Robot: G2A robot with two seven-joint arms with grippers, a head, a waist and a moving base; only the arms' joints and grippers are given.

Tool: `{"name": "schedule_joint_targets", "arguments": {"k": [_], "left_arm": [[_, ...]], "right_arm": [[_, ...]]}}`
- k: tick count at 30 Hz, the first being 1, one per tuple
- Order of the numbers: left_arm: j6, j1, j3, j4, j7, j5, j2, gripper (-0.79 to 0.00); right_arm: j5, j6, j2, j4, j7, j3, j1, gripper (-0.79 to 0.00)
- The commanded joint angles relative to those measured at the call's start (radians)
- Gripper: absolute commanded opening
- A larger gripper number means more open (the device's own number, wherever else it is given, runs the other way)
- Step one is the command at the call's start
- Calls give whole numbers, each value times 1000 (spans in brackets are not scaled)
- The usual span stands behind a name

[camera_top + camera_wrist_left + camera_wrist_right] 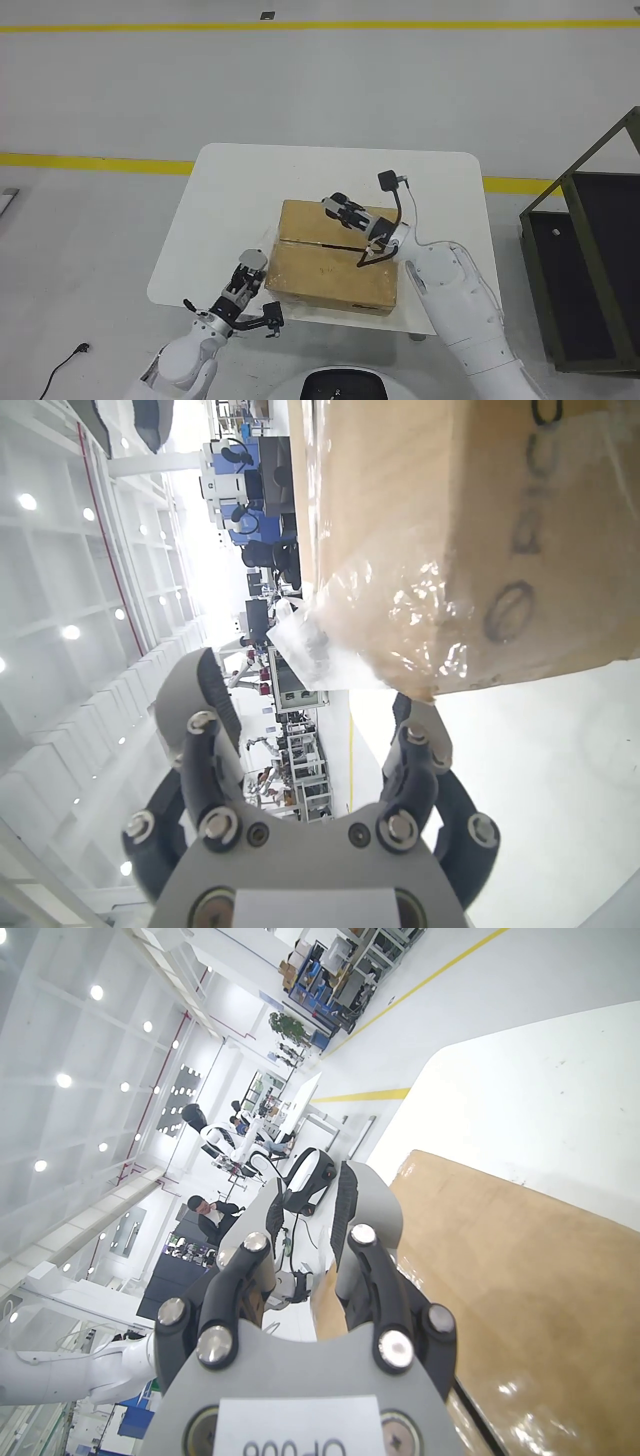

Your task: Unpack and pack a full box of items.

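A closed brown cardboard box point(320, 275) stands on the white table point(230, 200), with a seam across its top. My right gripper point(340, 207) is above the far half of the box top point(500, 1253). It is open point(310, 1213) with a narrow gap and nothing between the fingers. My left gripper point(251, 265) sits low at the box's near left corner, open point(320, 705). That corner point(400, 625) is wrapped in clear tape, and a loose flap of tape point(310, 650) sticks out between the fingers. One finger point(420, 725) is beside the corner's upright edge.
An olive metal rack point(580, 270) stands on the floor to the right of the table. Bare table surface point(525, 1078) lies beyond and to the left of the box. Yellow floor lines point(90, 160) run behind the table.
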Motion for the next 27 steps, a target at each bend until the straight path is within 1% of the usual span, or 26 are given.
{"name": "schedule_joint_targets", "arguments": {"k": [1,2,3,4,6,8,9,10,12,13,14,15,19,21,23,24,25,27], "left_arm": [[7,-4,5,5,7,18,-1,-225],[10,-5,7,10,7,23,-2,-215],[10,-7,9,14,8,26,-3,-246],[14,-10,11,16,8,32,-3,-252],[20,-14,14,23,9,44,-5,-243],[25,-16,17,28,8,48,-7,-274],[28,-17,18,30,8,51,-8,-308],[33,-17,20,32,9,56,-8,-385],[38,-17,23,36,11,59,-10,-440],[40,-17,24,37,10,60,-10,-489],[46,-17,23,39,8,58,-12,-557],[49,-16,23,39,6,55,-12,-588],[58,-20,24,44,-3,53,-16,-579],[58,-20,24,45,-5,52,-17,-610],[58,-20,24,46,-7,48,-19,-619],[54,-19,24,45,-8,35,-20,-699],[44,-17,23,43,-10,11,-22,-714],[16,-13,17,33,-17,-51,-25,-773]], "right_arm": [[1,2,2,-4,-1,-1,-2,-526],[2,2,2,-5,-2,-1,-2,-529],[4,2,3,-4,-2,-2,-3,-529],[5,3,4,-3,-2,-3,-2,-529],[6,2,5,-1,-2,-5,-1,-529],[9,0,7,2,-2,-7,-1,-533],[10,-1,7,4,-1,-9,0,-533],[10,-2,8,6,0,-10,1,-536],[13,-3,9,11,2,-16,4,-542],[15,-3,9,13,3,-20,6,-542],[16,-3,8,17,7,-27,10,-542],[17,-4,8,19,7,-30,12,-548],[21,-8,6,36,17,-61,26,-554],[23,-8,5,45,17,-70,29,-557],[23,-9,4,54,17,-81,34,-560],[24,-9,4,60,18,-85,36,-570],[25,-10,4,64,20,-89,38,-579],[27,-10,3,74,25,-98,42,-622]]}}
